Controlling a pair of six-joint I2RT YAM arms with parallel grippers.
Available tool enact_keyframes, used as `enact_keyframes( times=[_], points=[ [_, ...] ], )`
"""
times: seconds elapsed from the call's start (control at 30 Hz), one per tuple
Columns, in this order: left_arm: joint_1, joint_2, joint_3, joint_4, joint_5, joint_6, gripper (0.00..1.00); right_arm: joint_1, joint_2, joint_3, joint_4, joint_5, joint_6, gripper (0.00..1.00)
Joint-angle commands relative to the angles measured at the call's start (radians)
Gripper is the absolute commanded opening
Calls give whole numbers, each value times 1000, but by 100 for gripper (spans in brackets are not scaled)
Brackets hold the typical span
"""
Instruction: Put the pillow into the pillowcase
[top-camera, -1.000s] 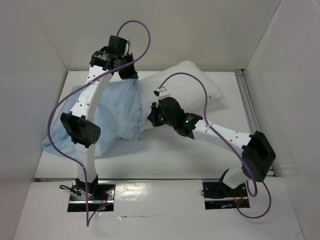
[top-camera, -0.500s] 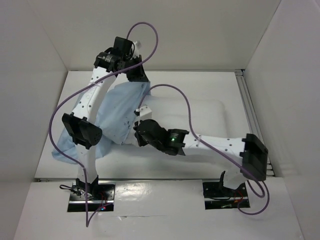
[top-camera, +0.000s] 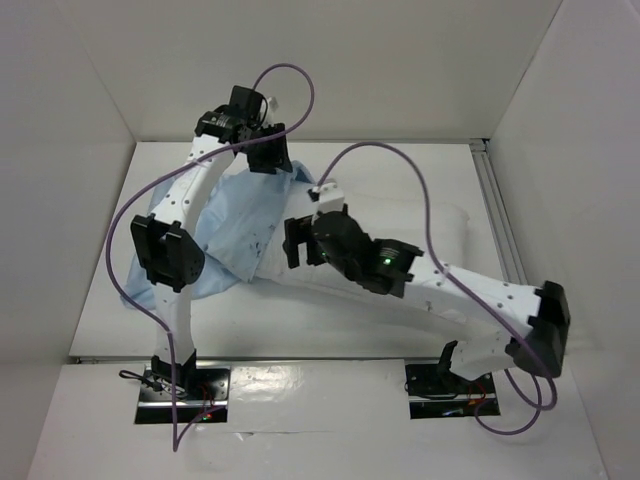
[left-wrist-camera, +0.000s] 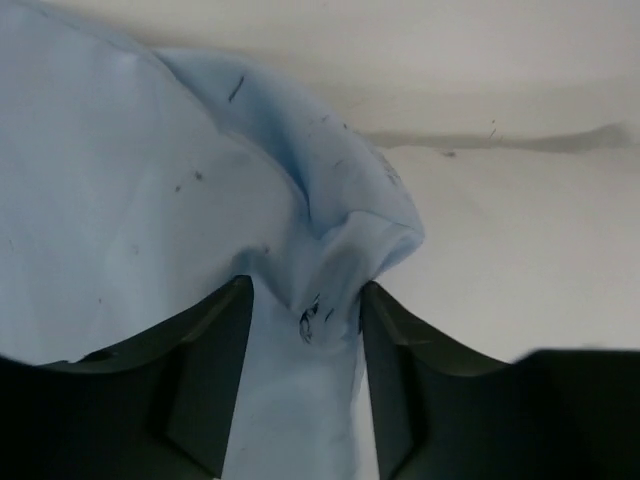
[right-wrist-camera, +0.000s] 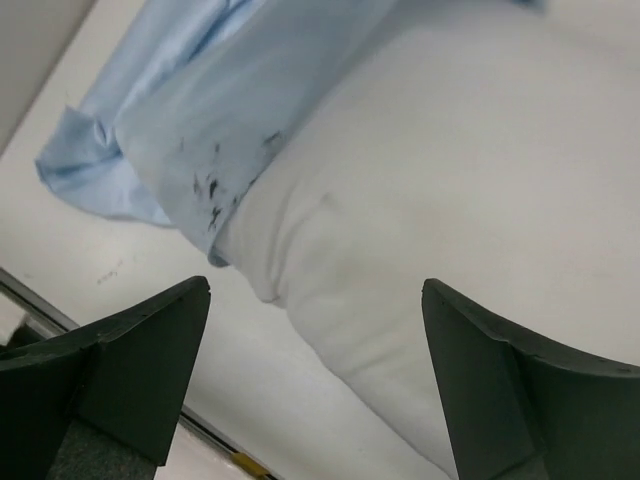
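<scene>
The light blue pillowcase (top-camera: 238, 215) lies at the left of the table, and its edge is drawn over the left end of the white pillow (top-camera: 448, 228). At the back, my left gripper (top-camera: 268, 155) has its jaws partly apart, and a bunched fold of the pillowcase (left-wrist-camera: 130, 200) lies loosely in the gap of the left gripper (left-wrist-camera: 305, 285). Over the pillow's near-left corner my right gripper (top-camera: 293, 243) hovers. In its wrist view the right gripper (right-wrist-camera: 316, 290) is wide open and empty above the pillow (right-wrist-camera: 430, 170) and the speckled pillowcase hem (right-wrist-camera: 215, 170).
White walls close in the table on three sides. A metal rail (top-camera: 497, 215) runs along the right edge and another (right-wrist-camera: 60, 318) along the front edge. Purple cables (top-camera: 300, 85) loop above both arms. My right arm's forearm (top-camera: 470, 290) lies across the pillow.
Both grippers were shut and have opened. The right gripper swung forward and left, then back toward the middle. The pillowcase edge has shifted right over the pillow's end.
</scene>
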Motion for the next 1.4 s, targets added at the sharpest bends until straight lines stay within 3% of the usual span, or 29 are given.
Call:
enact_keyframes(
  times=[0.0, 0.2, 0.3, 0.4, 0.67, 0.7, 0.8, 0.87, 0.97, 1.1, 1.37],
  points=[
    [-4, -6, 80, 9, 15, 37, 62, -18, -144, 45, -131, 132, 4, 94],
    [-4, -116, 155, -35, -135, 46, 74, -18, -218, 66, -269, 196, 25, 97],
    [5, -207, 115, -35, -259, 55, 74, -18, -218, 77, -278, 159, -16, 98],
    [14, -366, -36, -35, -331, 41, 74, -18, -195, 77, -268, 99, -50, 99],
    [4, -908, -788, 2, -418, -162, 79, -18, -117, 68, -199, -8, -110, 99],
    [-12, -962, -939, 14, -395, -190, 81, -18, -105, 68, -188, -17, -122, 99],
    [-42, -1146, -1198, 69, -332, -313, 82, -18, -80, 68, -170, -39, -140, 99],
    [-70, -1230, -1297, 119, -255, -386, 82, -27, -68, 68, -169, -48, -150, 99],
    [-114, -1273, -1471, 227, -240, -451, 88, -27, -39, 78, -169, -74, -159, 99],
    [-206, -1273, -1651, 372, -321, -491, 92, -36, -28, 69, -169, -99, -159, 99],
    [-222, -1197, -1782, 658, -417, -500, 94, -36, -29, 60, -215, -111, -150, 99]
  ],
)
